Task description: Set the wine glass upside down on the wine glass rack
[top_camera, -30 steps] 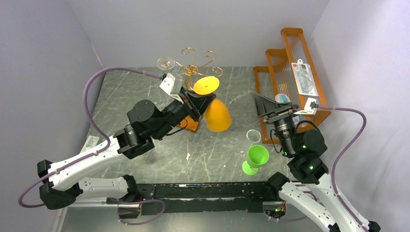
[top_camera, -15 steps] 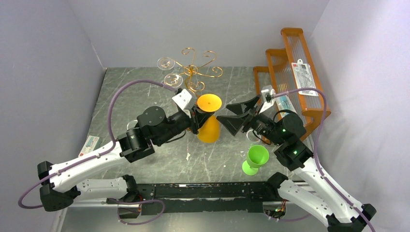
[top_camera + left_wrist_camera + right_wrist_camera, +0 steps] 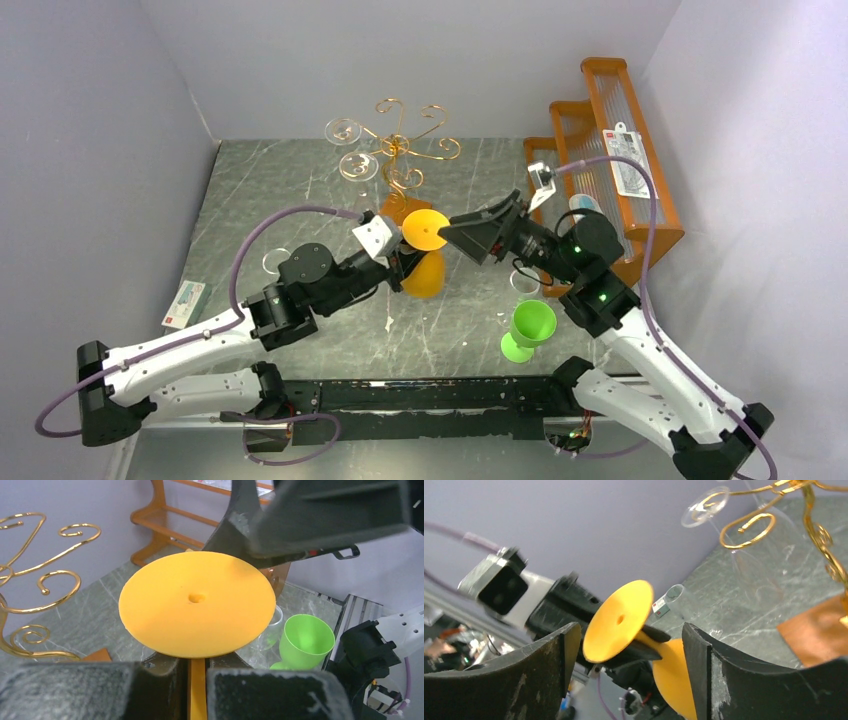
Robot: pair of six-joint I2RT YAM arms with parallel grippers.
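Observation:
An orange wine glass (image 3: 424, 229) hangs upside down above the table, its round foot (image 3: 197, 602) up and its bowl (image 3: 426, 276) below. My left gripper (image 3: 403, 262) is shut on its thin stem (image 3: 198, 685). My right gripper (image 3: 624, 650) is open, its jaws standing either side of the foot (image 3: 616, 622) without touching it; from above it (image 3: 470, 240) sits just right of the glass. The wine glass rack (image 3: 396, 150), a gold wire tree on a brown base (image 3: 819, 635), stands behind, with clear glasses (image 3: 347, 131) hanging on it.
A green wine glass (image 3: 530, 325) and a clear glass (image 3: 524, 282) stand at the front right. An orange stepped shelf (image 3: 600, 150) lines the right wall. Another clear glass (image 3: 275, 262) and a small card (image 3: 185, 302) lie at the left.
My left arm has lowered the orange glass in front of the rack. My right arm has swung left from the shelf, bringing its open jaws up to the glass's foot.

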